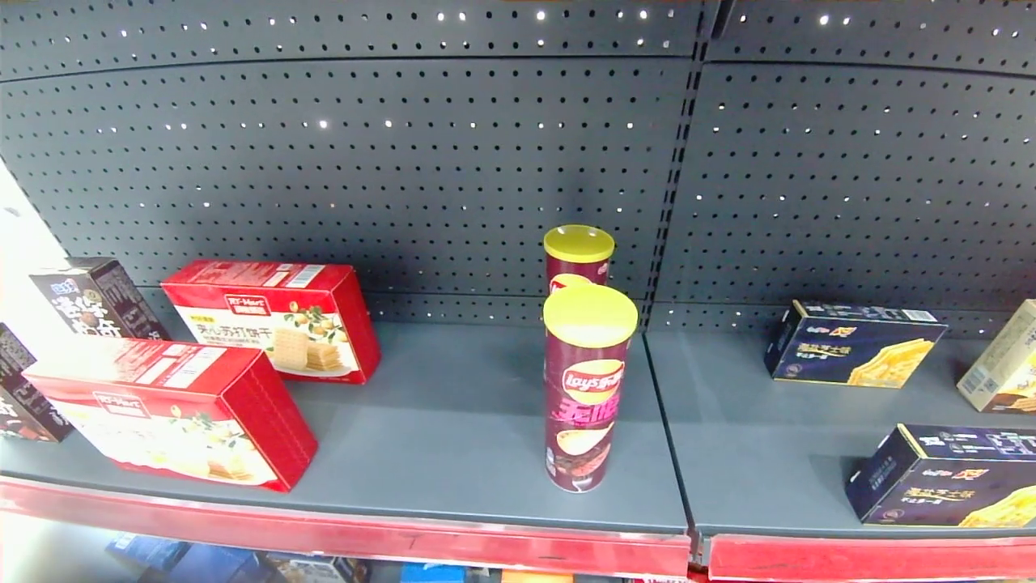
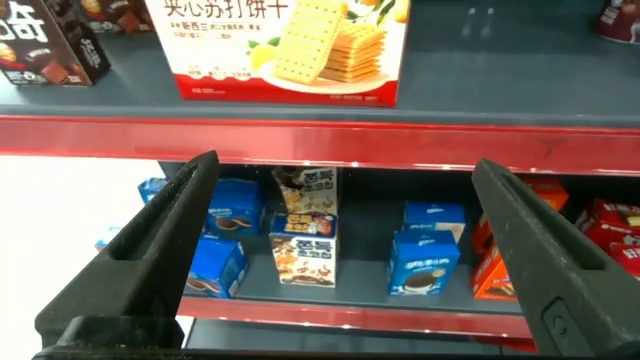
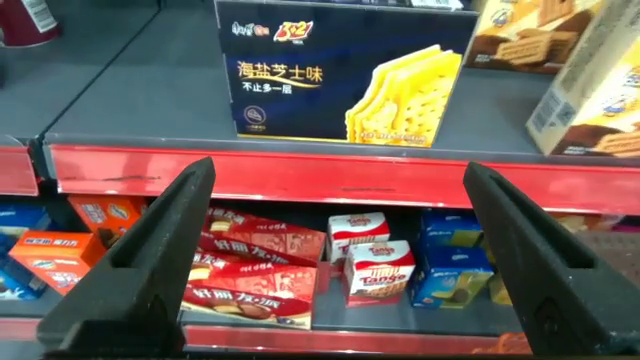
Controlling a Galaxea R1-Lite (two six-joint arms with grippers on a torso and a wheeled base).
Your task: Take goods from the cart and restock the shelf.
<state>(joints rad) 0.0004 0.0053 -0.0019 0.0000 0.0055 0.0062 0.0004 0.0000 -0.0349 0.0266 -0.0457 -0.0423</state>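
Two maroon chip cans with yellow lids stand upright mid-shelf, one (image 1: 587, 389) in front of the other (image 1: 577, 255). Two red cracker boxes (image 1: 174, 409) (image 1: 275, 316) lie to their left and two dark blue cracker boxes (image 1: 850, 344) (image 1: 943, 478) to their right. My left gripper (image 2: 342, 163) is open and holds nothing, level with the shelf's red front edge (image 2: 420, 140), below the front red cracker box (image 2: 290, 45). My right gripper (image 3: 340, 167) is open too, before the red edge (image 3: 300, 170) under a dark blue cracker box (image 3: 340, 75).
The grey shelf (image 1: 453, 429) has bare room between the red boxes and the cans. A perforated back panel (image 1: 405, 162) closes it behind. Dark boxes (image 1: 93, 300) stand far left, a beige box (image 1: 1004, 360) far right. The lower shelf holds blue cookie boxes (image 2: 425, 260) and red packs (image 3: 255, 265).
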